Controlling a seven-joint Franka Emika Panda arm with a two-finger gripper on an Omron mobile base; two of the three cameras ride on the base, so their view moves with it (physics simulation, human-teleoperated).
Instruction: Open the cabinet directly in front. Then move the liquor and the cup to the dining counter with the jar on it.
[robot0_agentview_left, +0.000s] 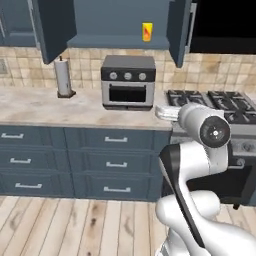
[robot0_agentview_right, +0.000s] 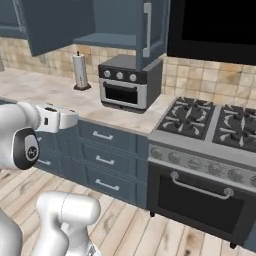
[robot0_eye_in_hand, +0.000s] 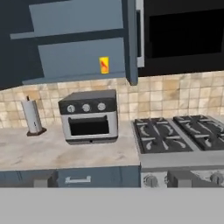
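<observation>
Already, the cabinet (robot0_agentview_left: 55, 25) doors hang wide; cup (robot0_agentview_left: 147, 31) above toaster oven (robot0_agentview_left: 128, 82) untouched, my jaws spread, empty.

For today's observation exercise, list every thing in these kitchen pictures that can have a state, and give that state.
cabinet: both doors swung open.
cup: upright on the cabinet's lower shelf.
toaster oven: door shut, on the counter.
paper towel roll: upright on its holder.
lower drawers: shut.
range oven door: shut.
</observation>
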